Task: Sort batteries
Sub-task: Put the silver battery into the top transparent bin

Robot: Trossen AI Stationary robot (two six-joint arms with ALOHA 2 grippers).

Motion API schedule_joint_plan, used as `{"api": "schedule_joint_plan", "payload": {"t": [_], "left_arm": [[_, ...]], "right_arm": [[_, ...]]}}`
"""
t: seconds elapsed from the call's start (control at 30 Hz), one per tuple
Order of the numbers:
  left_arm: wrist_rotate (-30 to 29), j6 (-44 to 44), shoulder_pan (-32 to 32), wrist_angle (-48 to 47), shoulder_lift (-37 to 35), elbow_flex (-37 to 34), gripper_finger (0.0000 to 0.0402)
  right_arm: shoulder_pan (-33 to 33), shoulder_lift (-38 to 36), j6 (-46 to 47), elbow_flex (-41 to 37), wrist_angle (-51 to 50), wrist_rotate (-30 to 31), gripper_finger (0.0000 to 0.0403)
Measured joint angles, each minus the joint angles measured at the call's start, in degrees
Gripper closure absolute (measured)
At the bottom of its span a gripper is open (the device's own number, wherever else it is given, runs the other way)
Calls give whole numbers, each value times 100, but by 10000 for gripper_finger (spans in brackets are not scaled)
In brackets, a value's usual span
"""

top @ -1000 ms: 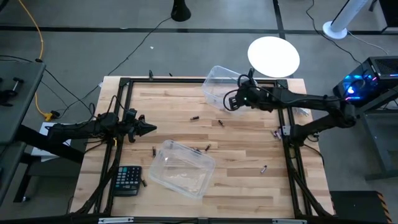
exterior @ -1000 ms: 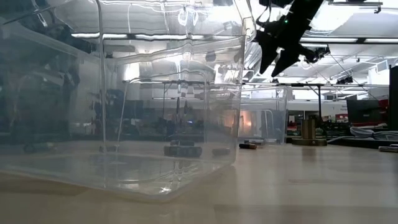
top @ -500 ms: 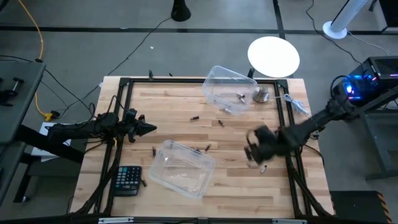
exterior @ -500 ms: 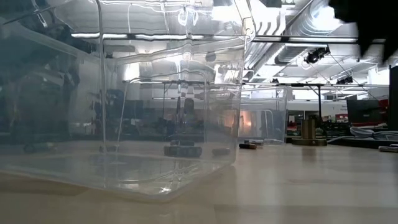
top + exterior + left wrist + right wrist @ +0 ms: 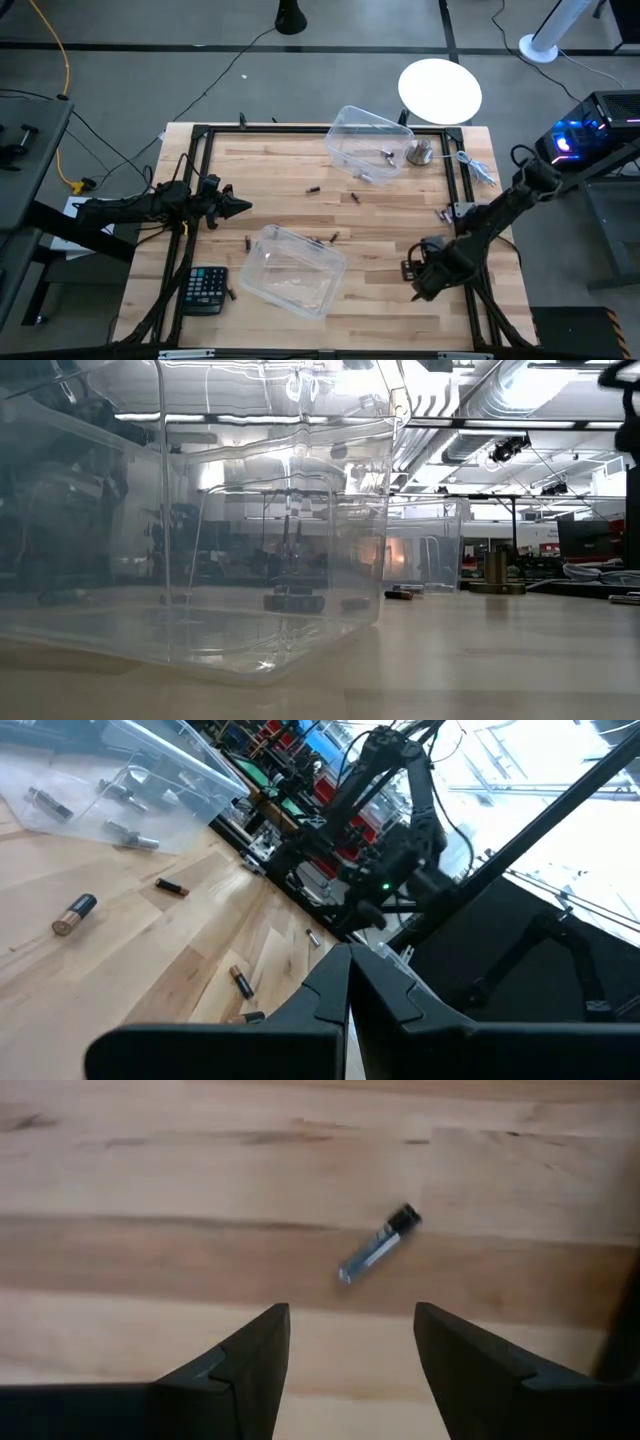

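Right claw [image 5: 350, 1355] hangs spread wide above a silvery battery [image 5: 378, 1244] on bare wood.

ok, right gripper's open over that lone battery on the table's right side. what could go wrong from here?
1. The silver battery lies diagonal to the right gripper; the open fingers may nudge it and roll it away.
2. It sits close to the black frame rail, so a roll could leave it against the rail.

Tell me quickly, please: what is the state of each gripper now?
Left gripper: closed, holding nothing, at the table's left side.
Right gripper: open, empty, above a small silvery-grey cylindrical battery with a dark tip.
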Motion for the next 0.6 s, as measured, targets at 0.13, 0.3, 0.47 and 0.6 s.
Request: {"api": "schedule_joint_plan", "payload": {"t": [0.13,0.3,0.47,0.6], "left_arm": [[-1,0,-1,0,0,0,401],[-1,0,1,2,0,0,401],[-1,0,1,2,0,0,401],[-1,1,1,4,0,-1,401]], "right_arm": [[-167,0,40,-556,665,-19,195],[-209,0,42,-1050,1671,-257,195],[-275,-26,25,-1248,1740,-327,195],[-370,-24,15,-1281,1601,-372,195]]}}
